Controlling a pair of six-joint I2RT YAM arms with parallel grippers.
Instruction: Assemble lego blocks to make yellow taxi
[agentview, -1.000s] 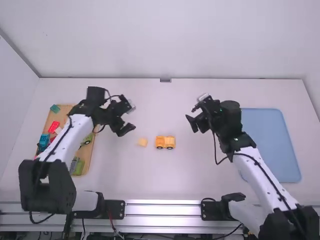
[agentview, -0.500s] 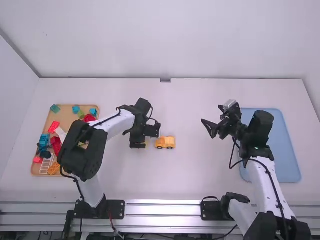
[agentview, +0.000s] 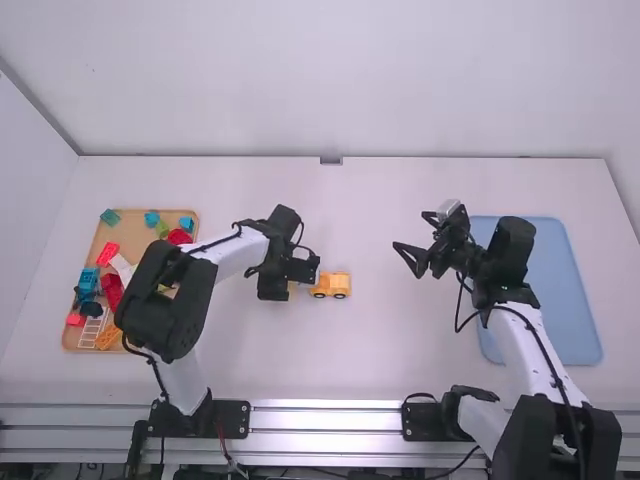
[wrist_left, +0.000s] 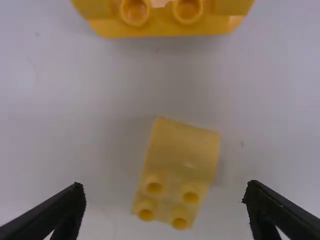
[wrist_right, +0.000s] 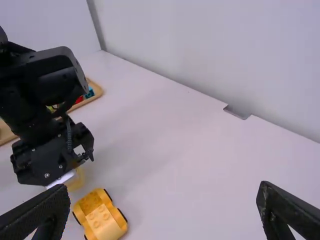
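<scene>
Block, loose and yellow (wrist_left: 175, 170), on the bench (agentview: 380, 350) just left of the wheeled taxi body (agentview: 330, 286). Smooth sloped end toward the taxi body, studded end left, long axis a little askew.

Left gripper (wrist_left: 165, 187) over it, fingers spread, one to the far side, one to the near side; nothing gripped. Right gripper (wrist_right: 164, 189) well to the right, fingers spread and empty, left of the blue tray (agentview: 560, 300). Brick tray (agentview: 128, 225) far over at left.

Step in hand, I judge: picking up this block, likely to top the taxi body. To do it well: turn the wrist slightly so the pads meet the long sides flat; centre before lowering; close evenly, lest one pad nudge the block round. Grip low enough to hold, with the underside free for seating. The slope may slip; aim for straight sides. Mind the taxi body: a brush could roll it. Right fingers might brace it for pressing.
</scene>
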